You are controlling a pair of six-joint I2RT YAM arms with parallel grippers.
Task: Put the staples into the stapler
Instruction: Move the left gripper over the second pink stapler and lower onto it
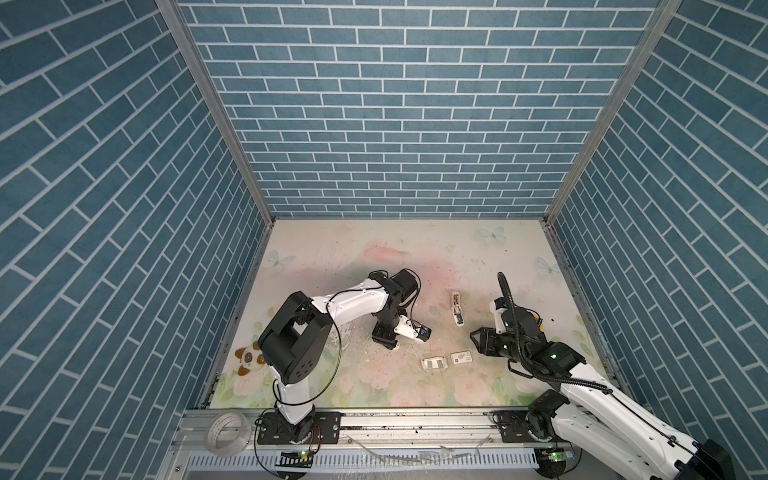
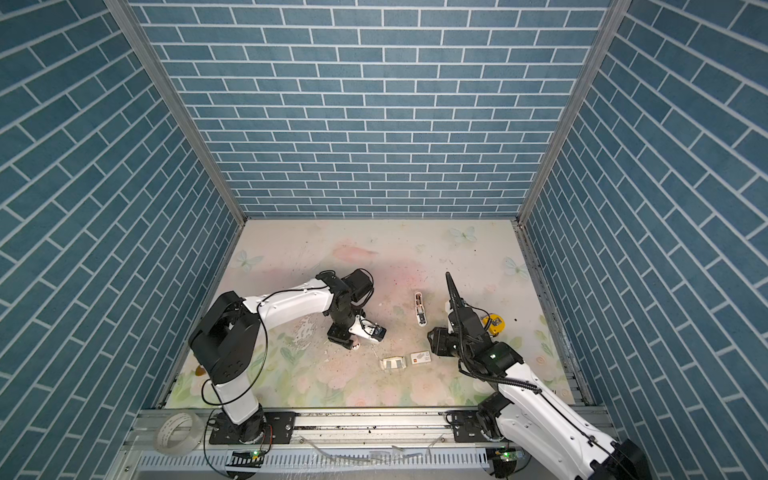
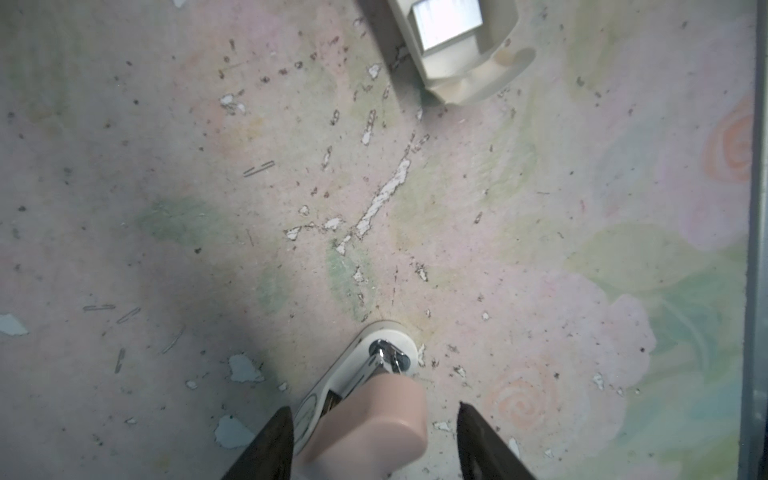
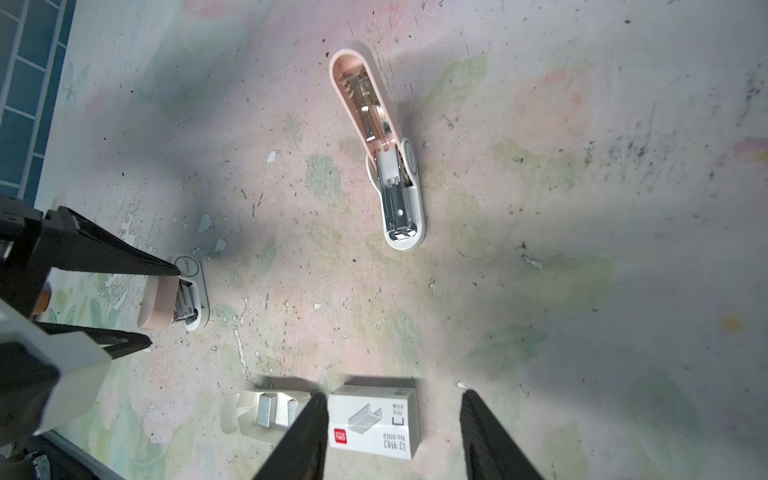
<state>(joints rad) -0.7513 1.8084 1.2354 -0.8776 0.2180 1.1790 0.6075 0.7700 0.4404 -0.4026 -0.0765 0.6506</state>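
Two end effectors half open: left end effector [image 3: 374,407] straddles shut pink stapler [image 3: 374,432], unclamped we think; right end effector [image 4: 393,395] hovers empty near white sleeve [image 4: 374,419]. Tray [image 4: 232,415] beside it holds staples [image 4: 268,409]. Farther back, open stapler [image 4: 390,183] lies front-to-back, nose toward arm bases.

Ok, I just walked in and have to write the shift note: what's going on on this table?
The left gripper has its fingers on either side of a closed pink stapler resting on the table. A gap shows on one side, so it is not clamped. A second stapler lies hinged open, metal channel exposed. The staples sit in their white tray beside the white sleeve. The right gripper hovers open above the sleeve, holding nothing.
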